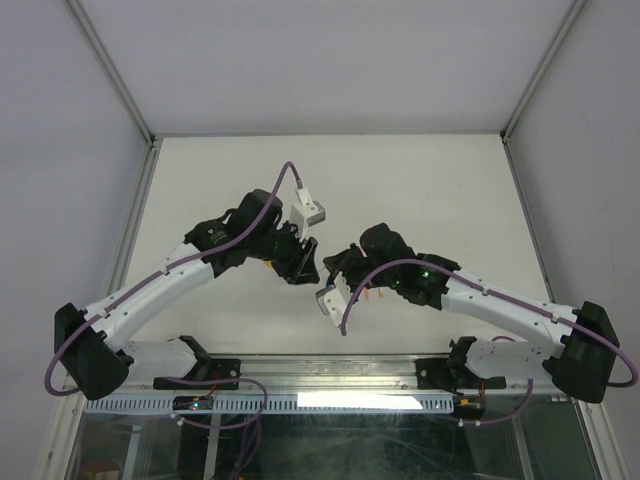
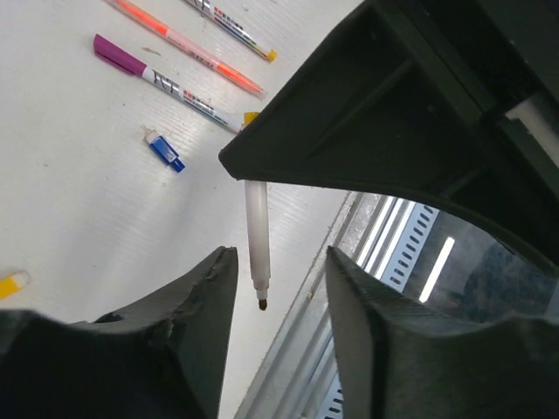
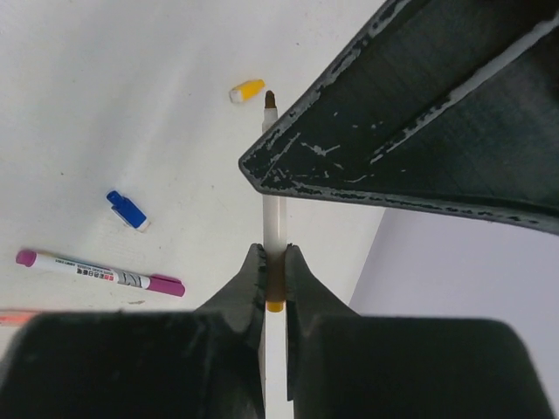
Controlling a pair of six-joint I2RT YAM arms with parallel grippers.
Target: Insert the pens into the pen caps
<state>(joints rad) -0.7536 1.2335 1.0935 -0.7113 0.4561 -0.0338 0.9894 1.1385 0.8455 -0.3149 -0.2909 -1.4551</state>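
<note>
My right gripper (image 3: 274,255) is shut on a white-barrelled pen (image 3: 273,218) with a yellow band, its dark tip pointing away. In the left wrist view that pen (image 2: 256,227) hangs tip-down between the fingers of my left gripper (image 2: 279,284), which is open and touches nothing. The two grippers meet above the table's middle, left (image 1: 303,262) and right (image 1: 335,268). A yellow cap (image 3: 247,90) and a blue cap (image 3: 127,210) lie loose on the table. The left gripper's black finger (image 3: 419,113) hides part of the pen.
A purple-ended pen (image 2: 166,78), an orange pen (image 2: 188,44) and a pen with a yellow end (image 2: 236,30) lie on the white table beside the blue cap (image 2: 164,148). The yellow cap (image 2: 10,284) is just left of the table's middle. A metal rail (image 2: 384,236) runs along the near table edge.
</note>
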